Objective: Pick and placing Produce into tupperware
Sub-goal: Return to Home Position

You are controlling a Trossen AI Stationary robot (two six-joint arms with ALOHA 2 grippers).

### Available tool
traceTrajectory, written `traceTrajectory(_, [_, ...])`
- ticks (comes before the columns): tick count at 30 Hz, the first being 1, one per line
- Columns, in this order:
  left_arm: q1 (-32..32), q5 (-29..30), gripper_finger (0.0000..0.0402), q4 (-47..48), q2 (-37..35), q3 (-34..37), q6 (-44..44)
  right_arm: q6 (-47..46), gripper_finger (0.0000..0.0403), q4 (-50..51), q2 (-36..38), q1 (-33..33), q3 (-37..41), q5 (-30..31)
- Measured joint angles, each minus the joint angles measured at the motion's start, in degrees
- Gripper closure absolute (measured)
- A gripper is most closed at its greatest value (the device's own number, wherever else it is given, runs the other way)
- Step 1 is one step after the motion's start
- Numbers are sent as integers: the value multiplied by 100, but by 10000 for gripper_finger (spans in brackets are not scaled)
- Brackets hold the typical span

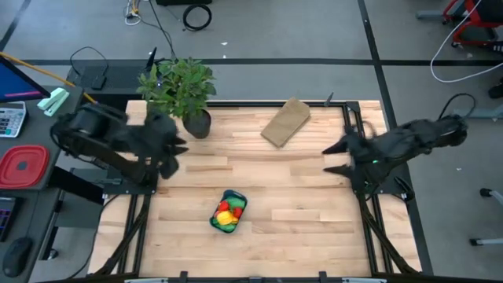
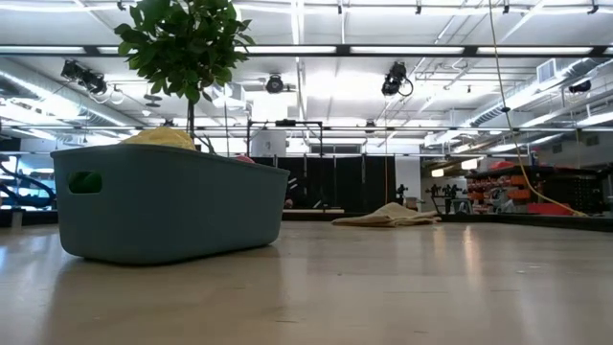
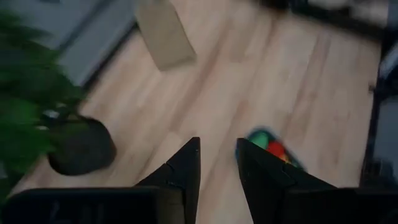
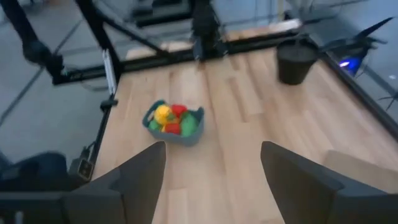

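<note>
We find the right gripper [image 4: 213,146] with its fingers spread wide and nothing between them, poised over the right edge of the pale wooden table [image 1: 299,216]. The left gripper [image 3: 217,144] shows only a narrow gap between its fingers and likewise holds nothing; it is at the table's left edge, beside the leafy green plant in its dark pot [image 1: 179,86]. The small blue rectangular plastic tub [image 1: 235,194] sits well apart from both, near the front middle, with the toy produce [image 1: 225,214], red, yellow and green pieces, inside it. No piece lies loose, so we judge loading complete and the return to rest in hand. Done well, each arm draws back on its own side, clear of the plant and the tan flat block [image 1: 286,122]. Only the high view shows both arms. The low view shows neither, but shows the tub's wall, a yellow piece above its rim, the plant and the tan flat block.
</note>
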State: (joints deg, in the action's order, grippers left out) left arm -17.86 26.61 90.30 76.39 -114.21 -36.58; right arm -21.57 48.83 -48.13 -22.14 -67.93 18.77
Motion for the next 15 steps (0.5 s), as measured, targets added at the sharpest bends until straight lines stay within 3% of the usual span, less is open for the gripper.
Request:
traceTrajectory(3, [-567, 843, 291, -38, -401, 136, -187, -81, 130, 35, 610, -172, 473, 113])
traceTrajectory(8, [-1166, 1268, 294, -72, -1108, 650, -361, -116, 129, -703, 1322, -327, 1748, 88])
traceTrajectory(13, [-1339, 1378, 294, -211, -1639, 1855, -961, -107, 130, -1714, 1604, -327, 2898, -43])
traceTrajectory(15, [-1431, 1691, 294, -855, -1845, 2667, -1065, -60, 130, -2281, 1645, -327, 3254, -162])
